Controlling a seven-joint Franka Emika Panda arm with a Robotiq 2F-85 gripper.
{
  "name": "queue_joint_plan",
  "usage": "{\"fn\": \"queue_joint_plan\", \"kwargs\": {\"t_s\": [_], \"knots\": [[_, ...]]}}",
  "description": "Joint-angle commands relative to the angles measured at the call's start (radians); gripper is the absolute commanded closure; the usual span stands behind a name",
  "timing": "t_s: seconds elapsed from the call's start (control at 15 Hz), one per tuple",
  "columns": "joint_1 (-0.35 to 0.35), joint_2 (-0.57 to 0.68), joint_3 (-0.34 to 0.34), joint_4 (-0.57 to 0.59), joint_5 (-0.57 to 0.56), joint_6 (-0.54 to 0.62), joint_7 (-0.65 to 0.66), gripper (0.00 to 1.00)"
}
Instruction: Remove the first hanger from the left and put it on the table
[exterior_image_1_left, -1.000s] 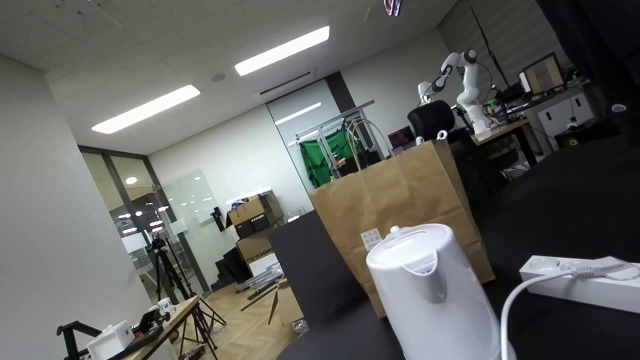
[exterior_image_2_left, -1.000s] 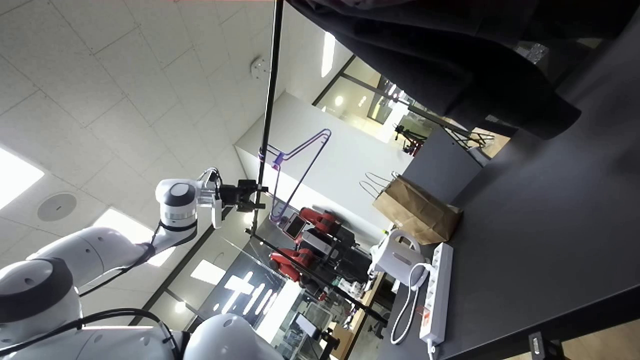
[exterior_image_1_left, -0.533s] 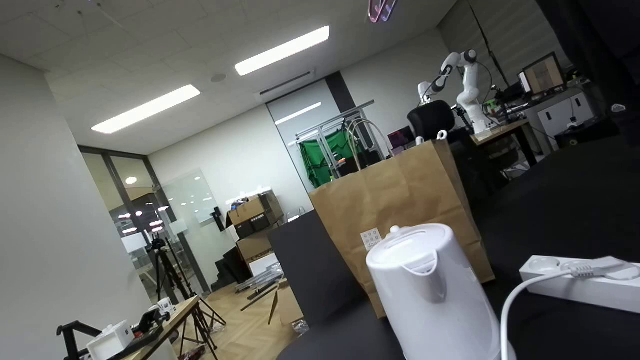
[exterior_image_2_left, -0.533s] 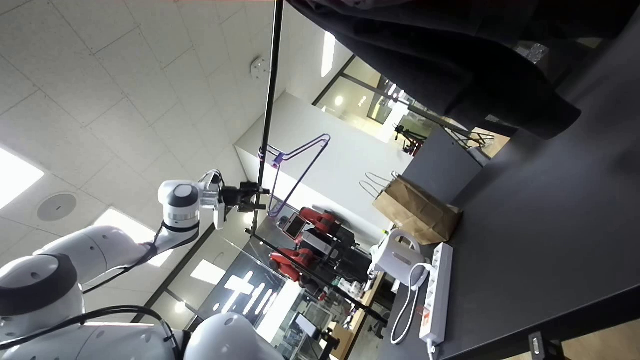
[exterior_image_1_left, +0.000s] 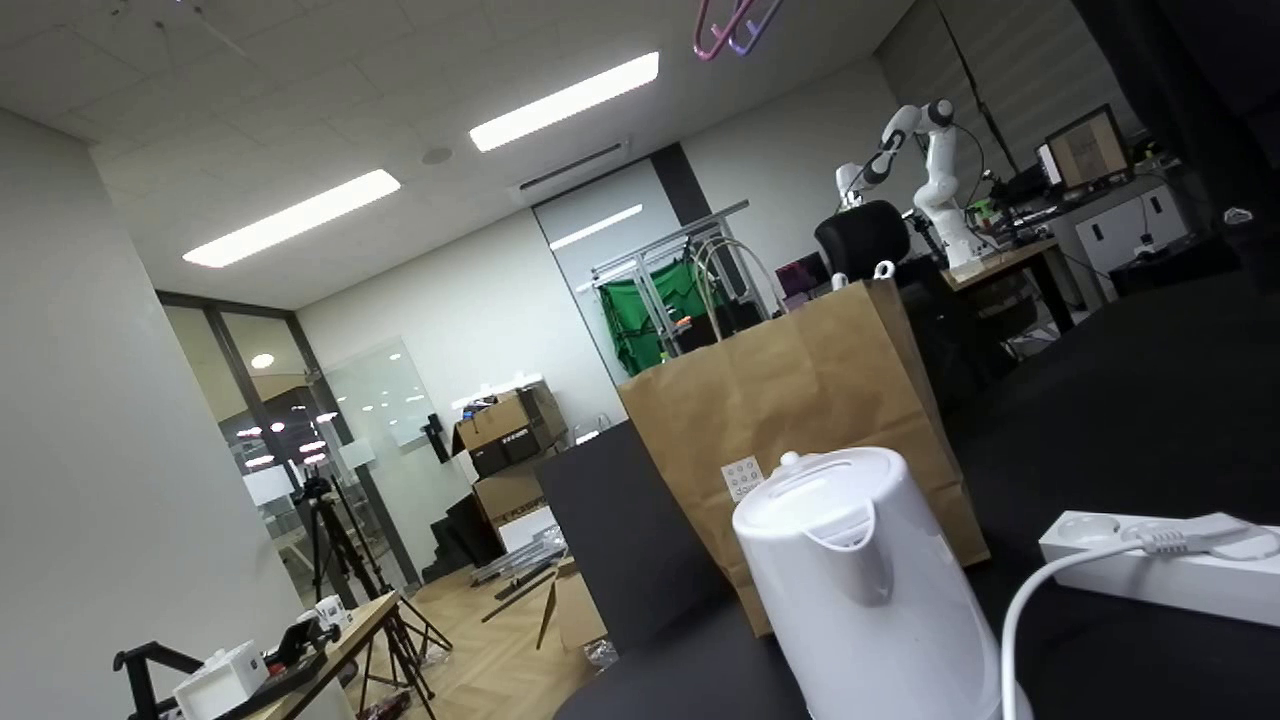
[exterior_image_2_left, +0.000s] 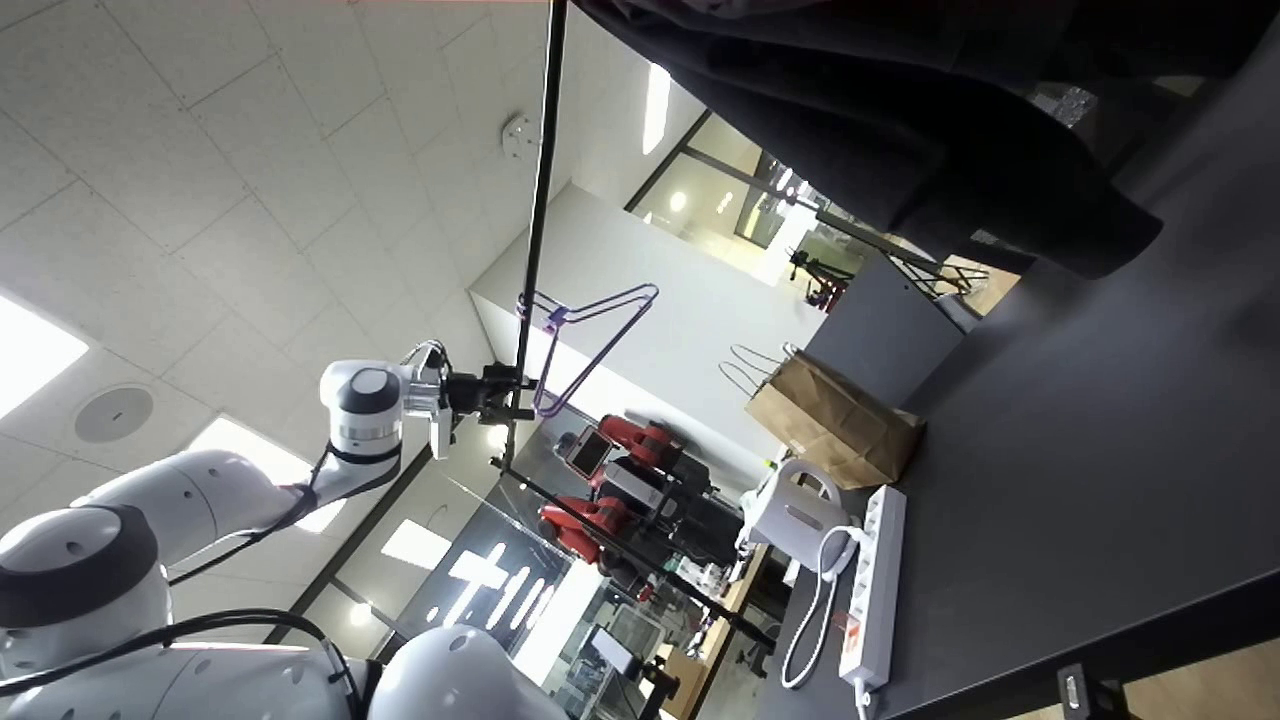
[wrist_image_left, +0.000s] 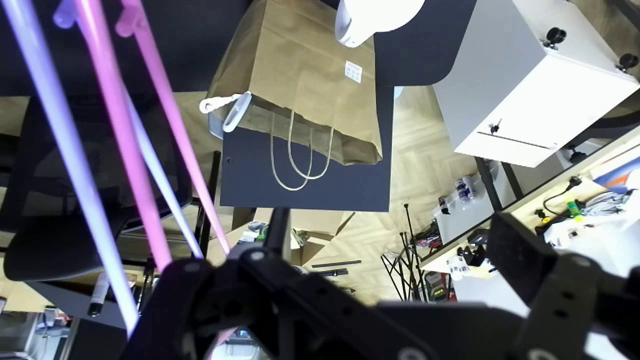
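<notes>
1. Pink hanger (wrist_image_left: 124, 127): hangs just beside the claw (wrist_image_left: 395, 225), on its left in the wrist view; one strut runs down to the claw's body, contact not distinguishable.
2. Claw: jaws spread wide, wooden floor (wrist_image_left: 375, 235) showing between the fingers (wrist_image_left: 520, 250); shifted slightly toward the hangers since one second ago.
3. Violet hanger (wrist_image_left: 75, 165): overlaps the pink one, its outer strut lying farther left of the claw.
4. Swing of the pair: in an exterior view, the corner (exterior_image_2_left: 547, 412) nearest the claw now lies just beside the fingertips, whereas one second earlier it stood farther off; whether it touches them cannot be told. In an exterior view, a pink lower end (exterior_image_1_left: 706, 54), barely visible then, now dips well into sight.
5. Black bar (exterior_image_2_left: 537, 200): passes close to the claw's fingers; the hangers' upper ends meet it.
6. Dark table (exterior_image_2_left: 1080, 450): well below the claw; upon it, unchanged in both exterior views, white kettle (exterior_image_1_left: 870, 600), brown paper bag (exterior_image_1_left: 790, 420) and white power strip (exterior_image_1_left: 1170, 575). In the wrist view the bag appears ahead of the claw.
</notes>
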Motion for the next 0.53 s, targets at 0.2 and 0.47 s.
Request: {"fn": "queue_joint_plan", "kwargs": {"t_s": [0.2, 0.47], "knots": [[0.004, 0.007, -0.035, 0.067, -0.01, -0.081, 0.018, 0.0], [-0.002, 0.005, -0.056, 0.088, -0.017, -0.11, 0.01, 0.0]]}}
